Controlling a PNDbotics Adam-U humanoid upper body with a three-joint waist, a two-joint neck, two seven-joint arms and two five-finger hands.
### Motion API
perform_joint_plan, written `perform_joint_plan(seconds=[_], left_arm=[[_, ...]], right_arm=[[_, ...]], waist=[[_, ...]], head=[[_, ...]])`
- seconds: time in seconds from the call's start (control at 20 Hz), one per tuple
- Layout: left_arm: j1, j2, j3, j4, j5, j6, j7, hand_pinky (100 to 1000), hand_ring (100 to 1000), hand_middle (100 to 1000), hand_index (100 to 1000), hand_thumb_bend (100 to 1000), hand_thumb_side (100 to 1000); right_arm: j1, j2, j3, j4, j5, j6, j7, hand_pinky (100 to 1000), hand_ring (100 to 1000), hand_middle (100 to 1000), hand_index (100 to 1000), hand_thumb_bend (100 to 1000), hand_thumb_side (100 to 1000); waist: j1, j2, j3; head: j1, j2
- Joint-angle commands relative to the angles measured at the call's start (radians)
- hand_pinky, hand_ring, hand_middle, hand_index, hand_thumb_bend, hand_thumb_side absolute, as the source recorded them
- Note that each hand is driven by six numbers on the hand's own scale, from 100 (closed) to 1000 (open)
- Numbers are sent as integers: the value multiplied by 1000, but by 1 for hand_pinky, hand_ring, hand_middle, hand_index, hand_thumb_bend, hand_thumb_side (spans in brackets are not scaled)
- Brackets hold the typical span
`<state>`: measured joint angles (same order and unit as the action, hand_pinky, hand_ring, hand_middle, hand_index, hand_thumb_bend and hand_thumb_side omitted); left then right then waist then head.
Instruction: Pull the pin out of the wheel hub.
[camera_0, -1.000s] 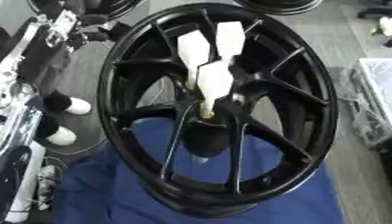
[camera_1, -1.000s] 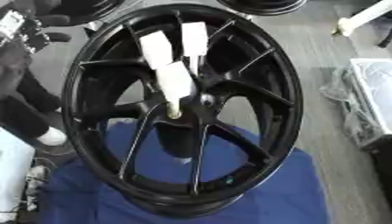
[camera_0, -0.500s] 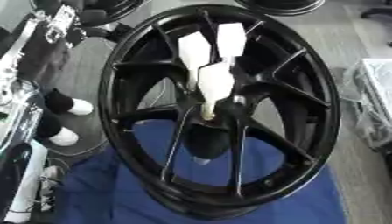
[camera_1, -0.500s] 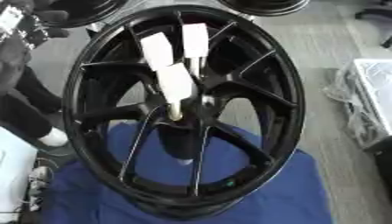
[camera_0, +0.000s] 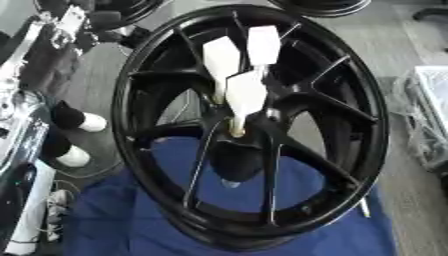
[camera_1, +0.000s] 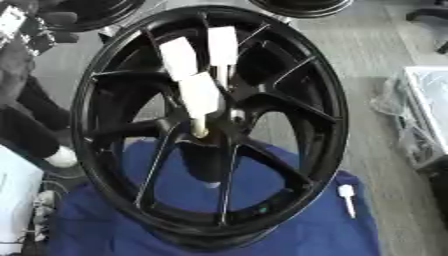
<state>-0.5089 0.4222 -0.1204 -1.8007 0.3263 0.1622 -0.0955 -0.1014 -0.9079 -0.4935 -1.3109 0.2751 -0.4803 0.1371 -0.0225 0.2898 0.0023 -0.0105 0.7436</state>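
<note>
A large black wheel hub (camera_0: 378, 131) stands tilted on a blue cloth (camera_0: 131, 215), filling both eye views. Three white pins with flat, wide heads stick out near its centre. The nearest pin (camera_0: 245, 96) has a pale stem that runs down into a bolt hole beside the hub's centre. The other two pins (camera_0: 220, 60) (camera_0: 263, 44) stand behind it, higher up. A further small white pin (camera_1: 347, 196) lies loose on the cloth at the right. My left hand shows at the upper left in both views.
More black wheels (camera_0: 328, 6) lie on the grey floor at the back. A person's dark legs and white shoes (camera_0: 74, 156) stand at the left. Silver and black machinery (camera_0: 19, 107) fills the left edge. A clear-wrapped crate (camera_1: 429, 115) sits at the right.
The whole picture has not shifted, so the camera held still. The wheel hub and the three pins stand as before.
</note>
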Motion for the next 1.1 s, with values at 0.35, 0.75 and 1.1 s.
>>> perform_joint_plan(seconds=[0.35, 0.75, 1.1], left_arm=[[-10, 19, 5, -21, 5, -1, -2, 765, 827, 866, 776, 100, 595], [-13, 4, 4, -25, 10, -1, -1, 764, 828, 866, 776, 100, 594], [-17, -9, 4, -28, 13, -1, -1, 764, 829, 866, 776, 100, 594]], right_arm=[[-65, -8, 33, -70, -268, 85, -11, 539, 537, 727, 811, 100, 376], [-300, 114, 102, -204, -687, 323, 50, 848, 650, 808, 822, 100, 528], [-436, 278, 95, -224, -699, 496, 70, 897, 661, 810, 816, 100, 565]], waist=[[-3, -17, 7], [2, -26, 26], [11, -26, 40]], head=[[-6, -12], [-24, -15], [-31, -21]])
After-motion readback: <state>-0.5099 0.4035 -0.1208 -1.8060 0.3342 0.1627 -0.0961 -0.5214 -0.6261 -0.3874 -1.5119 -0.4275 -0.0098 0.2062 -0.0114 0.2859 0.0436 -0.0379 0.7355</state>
